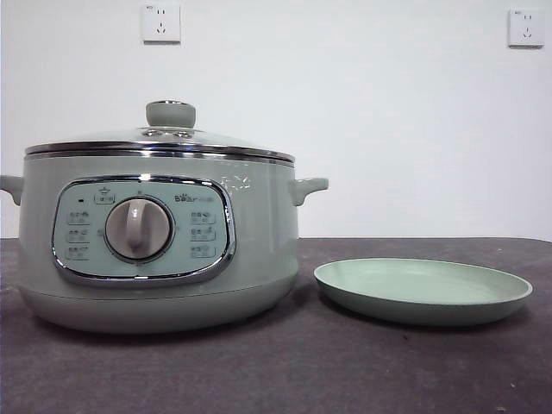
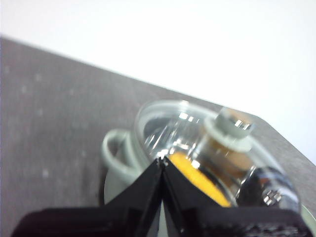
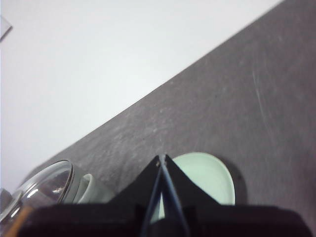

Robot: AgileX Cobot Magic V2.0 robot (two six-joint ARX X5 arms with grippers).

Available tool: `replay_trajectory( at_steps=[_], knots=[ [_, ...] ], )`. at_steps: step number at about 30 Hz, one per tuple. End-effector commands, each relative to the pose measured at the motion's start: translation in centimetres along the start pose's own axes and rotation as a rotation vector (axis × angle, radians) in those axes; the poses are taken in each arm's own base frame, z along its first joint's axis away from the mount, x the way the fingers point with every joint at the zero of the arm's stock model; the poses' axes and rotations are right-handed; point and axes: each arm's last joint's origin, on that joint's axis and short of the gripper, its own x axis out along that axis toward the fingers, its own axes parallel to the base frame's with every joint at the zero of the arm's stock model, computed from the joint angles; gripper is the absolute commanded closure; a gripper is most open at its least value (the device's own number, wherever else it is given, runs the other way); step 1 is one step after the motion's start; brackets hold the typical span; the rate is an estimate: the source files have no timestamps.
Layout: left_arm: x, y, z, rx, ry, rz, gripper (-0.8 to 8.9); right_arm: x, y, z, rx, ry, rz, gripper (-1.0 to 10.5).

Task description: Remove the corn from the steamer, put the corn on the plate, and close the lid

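– Where are the grippers?

– The left gripper (image 2: 161,163) is held back from the steamer (image 1: 155,250), jaws pressed together at the tips, holding nothing. The right gripper (image 3: 162,160) is likewise closed and empty, held back from the plate (image 3: 207,175).

– And the corn?

– The corn (image 2: 197,180) lies inside the steamer, showing yellow through the glass lid (image 2: 217,153), which sits on the pot with its knob (image 1: 170,113) upright.

– The plate?

– On the dark table (image 1: 362,371), just beside the steamer under its side handle (image 1: 309,187), apart from it. Neither arm shows in the front view.
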Motion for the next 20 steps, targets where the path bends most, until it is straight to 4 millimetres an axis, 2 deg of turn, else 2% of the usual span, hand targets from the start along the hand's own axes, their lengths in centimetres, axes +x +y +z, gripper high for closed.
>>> replay_trajectory(
  at_steps=[1, 9, 12, 17, 19, 20],
  knots=[
    [-0.2, -0.9, 2.2, 0.112, 0.004, 0.004, 8.22, 0.1, 1.3, 2.0, -0.132, 0.01, -0.005, 9.6],
    [1.0, -3.1, 8.3, 0.24, 0.119, 0.01, 8.21, 1.9, 4.4, 7.2, -0.245, 0.104, -0.034, 9.6],
    [2.1, -3.7, 10.0, 0.259, 0.184, -0.034, 8.17, 3.0, 5.3, 8.4, -0.302, 0.191, 0.017, 9.6],
    [4.0, -4.2, 11.7, 0.257, 0.296, -0.107, 8.13, 5.0, 6.3, 9.3, -0.354, 0.361, 0.173, 9.5],
    [4.9, -4.2, 12.1, 0.251, 0.331, -0.148, 7.63, 5.9, 6.5, 9.4, -0.343, 0.412, 0.225, 9.4],
    [5.3, -4.2, 12.2, 0.244, 0.343, -0.164, 6.76, 6.3, 6.5, 9.4, -0.334, 0.43, 0.245, 9.0]
  ],
)
